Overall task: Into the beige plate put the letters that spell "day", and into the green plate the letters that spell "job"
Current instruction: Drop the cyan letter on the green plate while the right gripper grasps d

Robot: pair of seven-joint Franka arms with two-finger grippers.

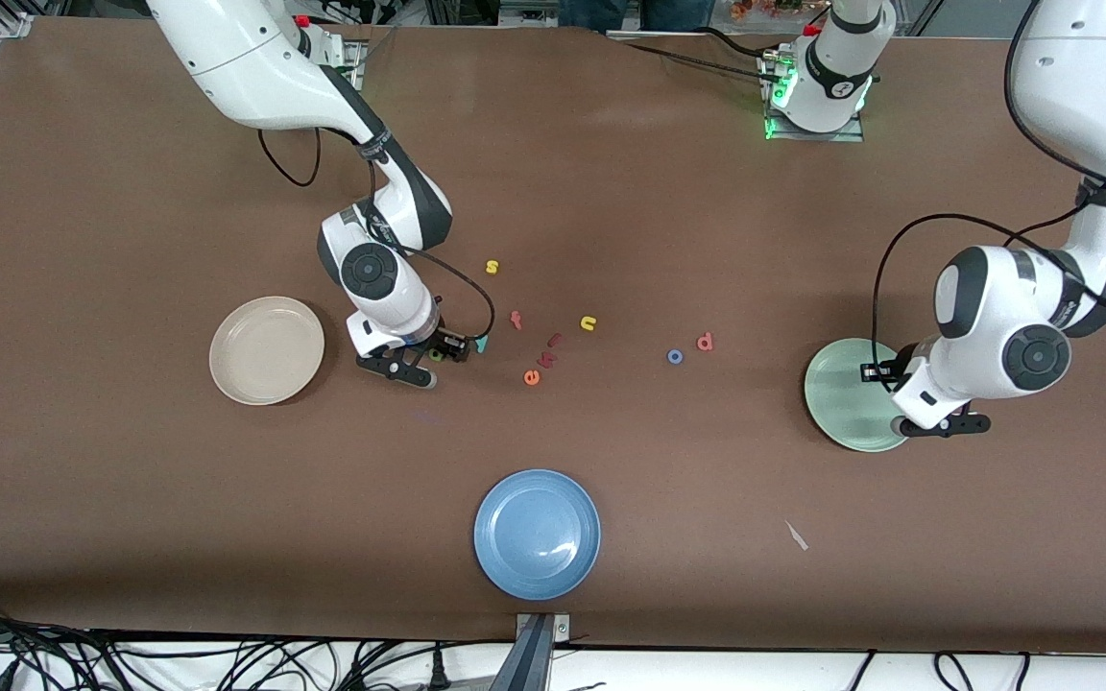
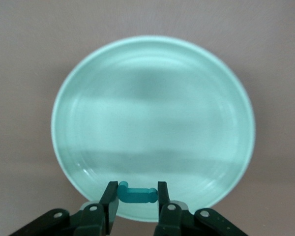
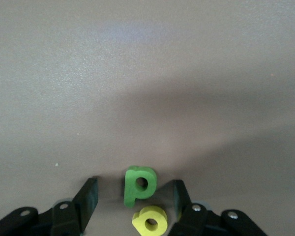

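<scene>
My left gripper (image 1: pixel 872 372) hangs over the pale green plate (image 1: pixel 841 408), shut on the teal hooked "j" (image 2: pixel 137 195), which lies crosswise between the fingers (image 2: pixel 109 196); the plate (image 2: pixel 152 123) fills the left wrist view. My right gripper (image 1: pixel 444 351) is down at the table beside the beige plate (image 1: pixel 267 349), open, its fingers (image 3: pixel 86 199) on either side of the dark green "d" (image 3: pixel 139 186), with the yellow "a" (image 3: pixel 151 220) just beside it. The teal "y" (image 1: pixel 482 343) lies next to that gripper. The blue "o" (image 1: pixel 675 356) and salmon "d" (image 1: pixel 705 342) lie toward the left arm's end.
A blue plate (image 1: pixel 537 534) sits near the front edge. Scattered mid-table are a yellow "s" (image 1: pixel 492 267), a yellow "n" (image 1: pixel 589 323), an orange "e" (image 1: pixel 532 377) and dark red letters (image 1: pixel 555 339). A scrap of paper (image 1: pixel 796 536) lies toward the front.
</scene>
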